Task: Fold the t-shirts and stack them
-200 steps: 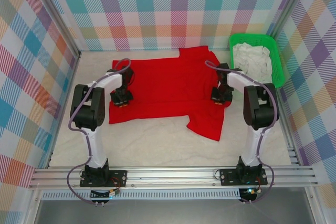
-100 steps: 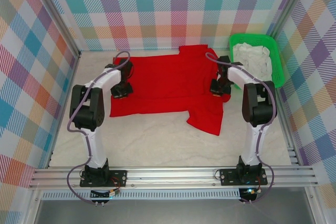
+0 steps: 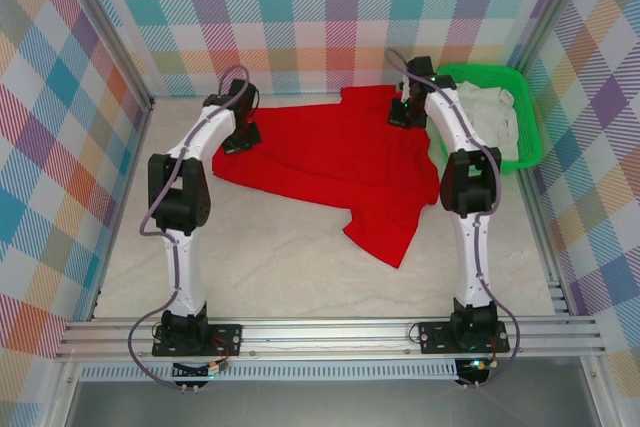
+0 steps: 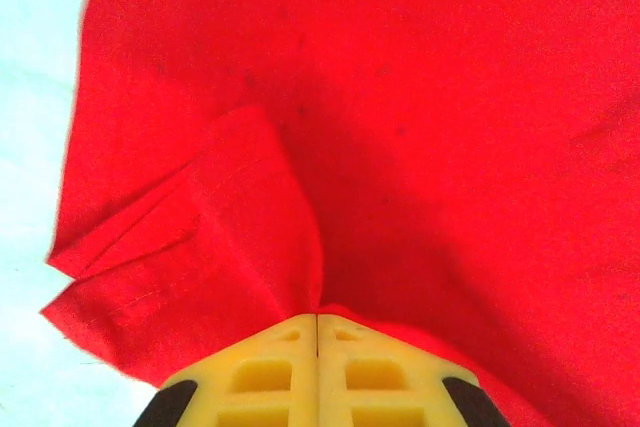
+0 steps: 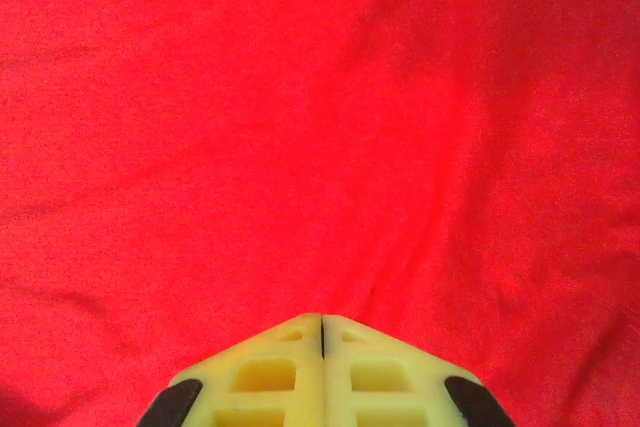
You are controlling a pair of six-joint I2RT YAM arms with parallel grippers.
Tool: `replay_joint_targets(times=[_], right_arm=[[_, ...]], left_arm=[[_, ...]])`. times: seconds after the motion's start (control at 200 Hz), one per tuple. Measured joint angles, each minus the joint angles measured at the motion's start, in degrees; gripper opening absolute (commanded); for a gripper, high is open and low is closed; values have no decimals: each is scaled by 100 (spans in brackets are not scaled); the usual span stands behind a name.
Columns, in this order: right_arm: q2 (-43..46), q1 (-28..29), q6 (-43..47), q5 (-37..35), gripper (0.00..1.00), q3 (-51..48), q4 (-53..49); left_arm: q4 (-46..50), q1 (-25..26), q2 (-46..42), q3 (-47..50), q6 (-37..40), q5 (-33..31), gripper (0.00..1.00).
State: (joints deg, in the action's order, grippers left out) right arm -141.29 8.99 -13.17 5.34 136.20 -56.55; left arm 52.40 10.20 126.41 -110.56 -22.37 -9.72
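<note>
Toward the upper left of the overhead frame, clamping the left gripper tight on a folded hem of the red t-shirt; toward the upper right, pinching its far edge in the closed right gripper. Holding the shirt's long axis left-to-right between both arms, with its body and loose sleeve trailing down-frame, beside the green basket.

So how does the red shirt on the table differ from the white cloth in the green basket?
The red shirt is spread across the table, while the white cloth sits bunched in the green basket. The left gripper and right gripper pinch the red shirt; neither holds the white cloth. Both are soft fabric.
</note>
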Motion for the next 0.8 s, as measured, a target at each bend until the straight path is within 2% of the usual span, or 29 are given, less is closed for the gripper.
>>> replay_joint_targets(times=[0.105, 0.24, 0.295, 0.395, 0.48, 0.59, 0.68, 0.8], right_arm=[[-426, 0, 24, 59, 0, 35, -214], [-470, 0, 24, 162, 0, -140, -289], [-457, 0, 24, 190, 0, -186, -275], [-404, 2, 22, 234, 0, -369, -225], [-365, 13, 17, 271, 0, -551, -173], [-245, 46, 17, 299, 0, -796, -57], [-26, 61, 17, 313, 0, -1130, 44], [332, 111, 15, 337, 0, -1646, 201]], left_arm=[[52, 0, -4, 507, -74, -74, 1], [72, 0, -188, 1196, -116, -195, 2], [90, -2, -291, 1401, -118, -221, 5], [105, -2, -396, 1508, -118, -240, 6], [87, -2, -433, 1508, -116, -238, 0], [142, 0, -535, 1513, -118, -184, 0], [170, 17, -894, 1631, -116, -98, 0], [376, 48, -1801, 1882, -111, 79, 1]])
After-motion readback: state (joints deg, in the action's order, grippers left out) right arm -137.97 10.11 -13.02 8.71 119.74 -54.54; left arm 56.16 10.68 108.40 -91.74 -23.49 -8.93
